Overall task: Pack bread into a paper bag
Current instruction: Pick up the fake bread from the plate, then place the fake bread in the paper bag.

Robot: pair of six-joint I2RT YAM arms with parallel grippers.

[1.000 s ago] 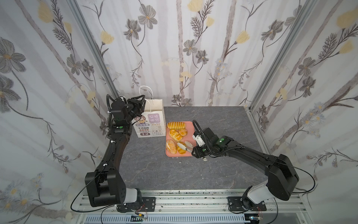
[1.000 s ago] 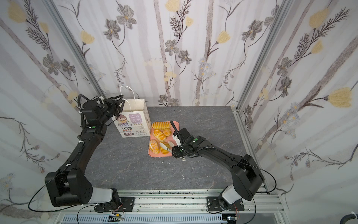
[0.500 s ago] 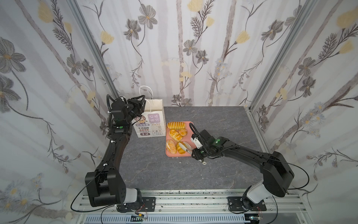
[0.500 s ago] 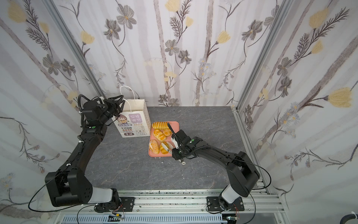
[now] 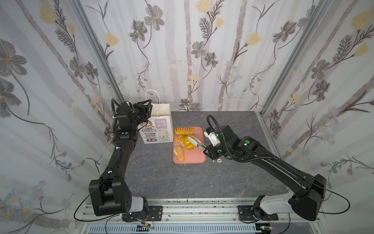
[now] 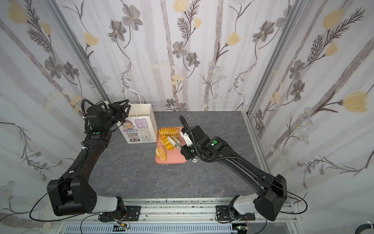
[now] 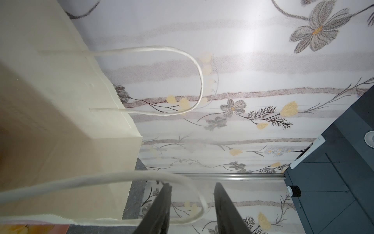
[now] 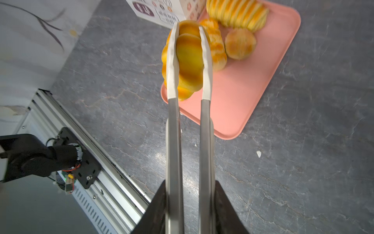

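My right jaws are clamped shut on the arms of a pair of tongs (image 8: 173, 131), at three o'clock of the pink tray (image 5: 192, 159) in both top views. The tongs' white tips pinch a braided bun (image 8: 189, 60) from both sides, over the tray's middle. Whether it is clear of the tray's floor I cannot tell.

On the tray, a ridged loaf (image 5: 183, 131) lies at the twelve o'clock end and a sesame-topped oval (image 5: 178, 153) at seven o'clock. The right wrist view also shows a round bun (image 8: 239, 43) and a striped pastry (image 8: 217, 50) just beside the held one.

The paper bag (image 5: 159, 125) stands upright and open-mouthed on the desk (image 5: 162, 182), at ten o'clock of the tray and just beside it. My left jaws hover at the bag's nine o'clock rim, parted and gripping nothing. The near cord handle (image 7: 101, 178) loops between their fingers (image 7: 224, 206) without being pinched.
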